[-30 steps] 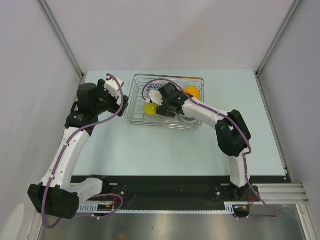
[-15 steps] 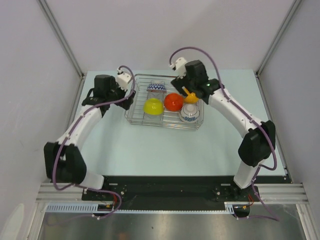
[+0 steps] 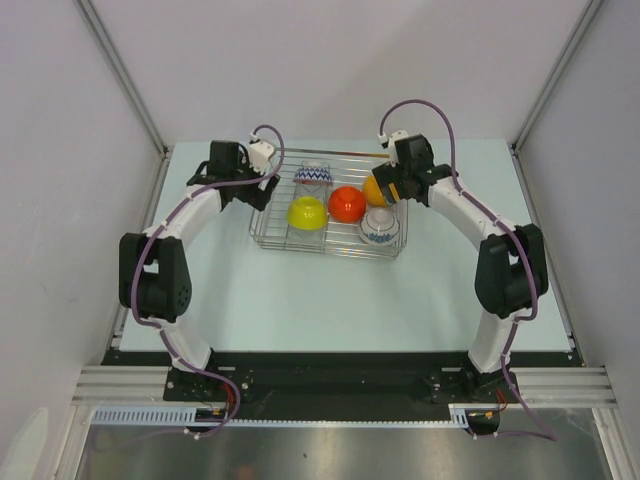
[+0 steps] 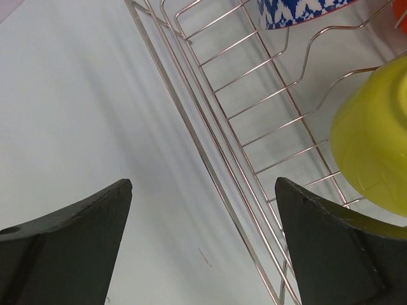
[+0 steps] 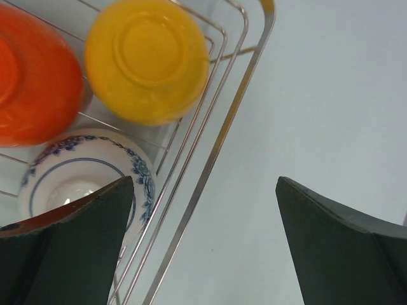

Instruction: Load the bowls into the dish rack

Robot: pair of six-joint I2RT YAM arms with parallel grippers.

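All 5 bowls sit inside the dish rack (image 3: 274, 205), which stands on the far half of the pale table (image 3: 330, 300).

From above:
- The zigzag bowl (image 3: 313, 174) is at the far side, left of the middle.
- The lime bowl (image 3: 306, 212) lies just in front of the zigzag bowl, in the near left part.
- The red bowl (image 3: 347, 204) takes the centre, just beside the lime bowl.
- The orange bowl (image 3: 377, 188) is at the far right, close to the red bowl.
- The white bowl with blue pattern (image 3: 380, 228) fills the near right corner, just in front of the orange bowl.

In the right wrist view the orange and white bowls both show their foot rings to the camera, so they rest with their bases turned up.

The left gripper (image 4: 203, 184) is released. Its 2 fingers stand wide apart with nothing between them. It hangs over the rack's left rim, with bare table on one side and the lime bowl on the other, near 1 finger but apart from it.

The right gripper (image 5: 205, 181) is also released and empty, its fingers spread wide. It hangs over the rack's far right corner. The rim wire runs through the gap in its view, with the orange and white bowls to 1 side and table to the other.
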